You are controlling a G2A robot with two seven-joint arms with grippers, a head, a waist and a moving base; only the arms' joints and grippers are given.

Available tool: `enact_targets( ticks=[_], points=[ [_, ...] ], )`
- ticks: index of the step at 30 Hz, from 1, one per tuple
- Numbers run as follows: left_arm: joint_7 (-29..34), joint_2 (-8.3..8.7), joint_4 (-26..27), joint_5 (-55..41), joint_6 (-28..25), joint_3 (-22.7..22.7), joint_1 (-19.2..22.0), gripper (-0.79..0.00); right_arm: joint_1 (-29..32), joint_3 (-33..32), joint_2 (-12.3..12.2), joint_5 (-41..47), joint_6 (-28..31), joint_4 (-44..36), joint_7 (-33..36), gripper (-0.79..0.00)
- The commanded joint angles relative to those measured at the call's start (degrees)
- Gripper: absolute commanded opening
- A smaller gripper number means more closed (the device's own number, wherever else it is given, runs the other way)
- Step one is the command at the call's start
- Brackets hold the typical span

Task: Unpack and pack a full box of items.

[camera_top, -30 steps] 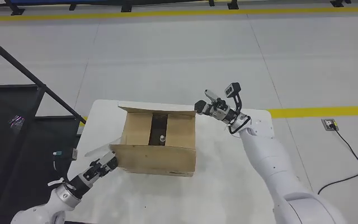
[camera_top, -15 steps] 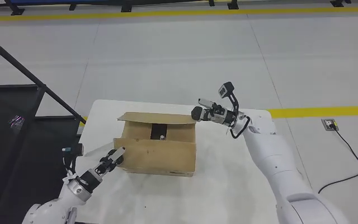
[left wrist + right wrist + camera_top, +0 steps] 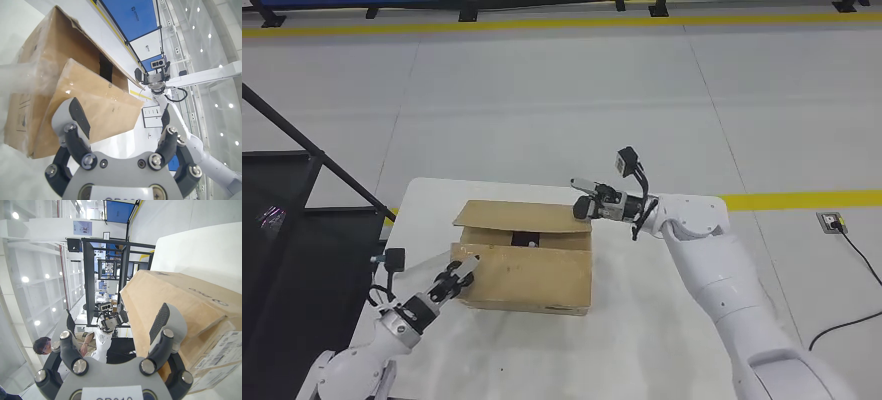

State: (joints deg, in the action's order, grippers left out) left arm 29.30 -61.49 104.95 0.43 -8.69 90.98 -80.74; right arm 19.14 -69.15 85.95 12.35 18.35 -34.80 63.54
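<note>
While the top of the box (image 3: 527, 285) was wide open a second ago, we now see its two long flaps tipped inward, and only a narrow dark gap (image 3: 525, 240) is left between them. We judge that the closing of the box is nearly done. The left claw (image 3: 454, 278) is spread wide and holds nothing; one finger seems to rest against the near flap (image 3: 532, 258). The right claw (image 3: 582, 198) is also open and empty, with one finger against the far flap (image 3: 517, 215). The box stands in the middle of the white table (image 3: 642, 320) with its opening upward. Its long axis runs from side to side, along the near table edge.
</note>
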Motion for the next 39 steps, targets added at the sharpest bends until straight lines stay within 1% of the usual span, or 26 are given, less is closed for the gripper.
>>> enact_targets(
  ticks=[1,7,9,12,19,24,27,30,36,39],
  points=[
    [-0.82,-0.05,-0.22,1.82,0.60,-0.82,0.64,0.000,0.58,0.39,-0.09,-0.31,-0.95,-1.45,0.63,0.000],
    [-3.31,-0.31,-1.46,5.63,0.64,-3.26,2.00,0.000,2.69,1.76,-0.19,-0.46,-3.39,-6.60,2.56,0.000],
    [-3.94,-0.37,-1.69,6.80,0.37,-3.80,2.23,0.000,3.21,2.66,-0.40,-2.43,-4.71,-8.41,3.68,0.000],
    [-4.69,-0.47,-2.04,7.40,0.06,-4.33,2.36,0.000,4.82,3.47,-0.73,-4.54,-6.39,-11.91,3.58,0.000],
    [-5.51,-0.58,-1.94,7.13,-0.73,-4.30,2.34,0.000,10.22,3.00,-1.82,-6.01,-8.95,-19.64,2.18,0.000],
    [-6.49,-0.61,-1.15,6.03,-1.47,-3.14,1.77,0.000,12.57,3.25,-2.33,-8.11,-11.37,-22.46,-0.65,0.000],
    [-7.75,-0.63,-0.47,5.87,-1.95,-2.20,1.32,0.000,13.00,3.48,-2.45,-7.91,-11.80,-22.68,-0.95,0.000],
    [-8.79,-0.58,0.37,4.71,-2.24,-0.31,0.48,0.000,13.26,3.85,-2.50,-7.65,-11.66,-22.63,-1.29,0.000],
    [-12.17,-0.52,1.30,1.19,-2.08,5.35,-1.81,0.000,12.68,4.79,-2.41,-7.03,-11.86,-20.97,-1.87,0.000],
    [-15.70,-0.63,1.28,-0.32,-1.78,8.46,-3.70,0.000,12.68,4.79,-2.41,-7.03,-11.86,-20.97,-1.87,0.000]
  ],
)
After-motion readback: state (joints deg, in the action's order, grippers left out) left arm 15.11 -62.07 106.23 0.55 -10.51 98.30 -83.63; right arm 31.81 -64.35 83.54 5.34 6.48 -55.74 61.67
